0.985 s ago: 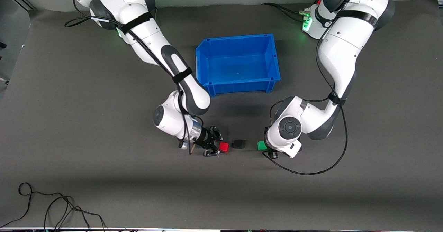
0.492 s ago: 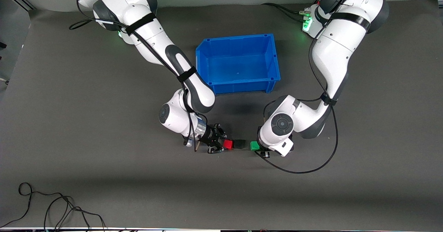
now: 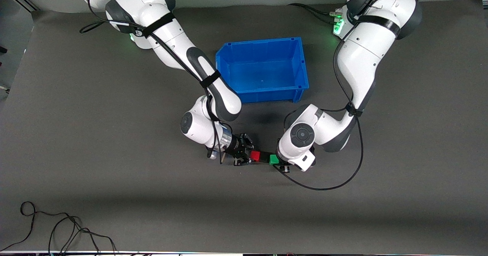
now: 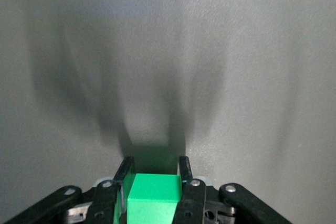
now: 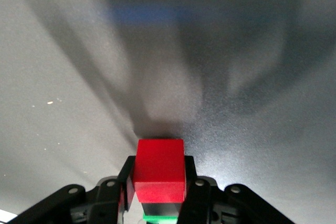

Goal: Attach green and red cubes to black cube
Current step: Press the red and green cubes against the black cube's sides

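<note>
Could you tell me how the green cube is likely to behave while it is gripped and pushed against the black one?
The green cube looks solid and flat-faced, so it probably stays stiff between the left gripper fingers. Its matte surface suggests little slipping. Square faces make rolling unlikely as it meets the black cube.

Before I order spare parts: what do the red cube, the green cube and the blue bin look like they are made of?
Red cube: matte, solid colour, crisp edges; probably plastic or painted wood.
Green cube: same flat matte look, likely the same material.
Blue bin: moulded plastic, judging by its slight sheen, ribbed rim and thin walls.
</note>
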You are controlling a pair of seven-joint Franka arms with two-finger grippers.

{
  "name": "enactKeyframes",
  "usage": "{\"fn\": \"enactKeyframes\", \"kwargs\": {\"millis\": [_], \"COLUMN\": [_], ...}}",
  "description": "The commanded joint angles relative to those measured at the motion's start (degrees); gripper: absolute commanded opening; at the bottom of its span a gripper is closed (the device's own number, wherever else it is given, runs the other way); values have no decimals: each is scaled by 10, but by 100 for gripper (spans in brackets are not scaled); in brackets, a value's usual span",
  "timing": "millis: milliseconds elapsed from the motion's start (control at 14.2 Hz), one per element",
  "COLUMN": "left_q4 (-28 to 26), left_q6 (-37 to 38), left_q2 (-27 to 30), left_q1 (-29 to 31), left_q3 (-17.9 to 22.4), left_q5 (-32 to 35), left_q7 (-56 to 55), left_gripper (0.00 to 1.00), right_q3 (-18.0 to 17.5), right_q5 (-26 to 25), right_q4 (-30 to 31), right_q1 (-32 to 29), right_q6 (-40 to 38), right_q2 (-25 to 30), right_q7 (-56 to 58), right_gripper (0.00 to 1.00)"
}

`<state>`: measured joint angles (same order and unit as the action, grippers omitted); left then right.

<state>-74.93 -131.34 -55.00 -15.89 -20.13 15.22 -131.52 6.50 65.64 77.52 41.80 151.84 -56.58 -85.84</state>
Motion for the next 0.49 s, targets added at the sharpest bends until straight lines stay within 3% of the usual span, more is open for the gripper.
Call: {"fn": "enactKeyframes", "kwargs": {"millis": [0,281,352,422], "left_q4": [23,23,23,23], "left_q6": [0,4,6,5], "left_q2": [-12,-11,-10,-9], "left_q1": [-15,-15,-14,-14], "left_q3": [8,8,8,8], "left_q5": [2,3,6,7], "left_q7": [-14,-11,-8,-8], "left_gripper": [0,0,10,33], "right_q3": [6,5,5,5], "right_q5": [5,5,5,5], "right_q4": [-18,-18,-18,-18], "right_q1": [13,12,12,12], "right_q6": [7,7,7,7], "right_q2": [-11,-11,-10,-10], "right_q7": [1,1,1,1], "right_gripper": [17,17,17,18]}}
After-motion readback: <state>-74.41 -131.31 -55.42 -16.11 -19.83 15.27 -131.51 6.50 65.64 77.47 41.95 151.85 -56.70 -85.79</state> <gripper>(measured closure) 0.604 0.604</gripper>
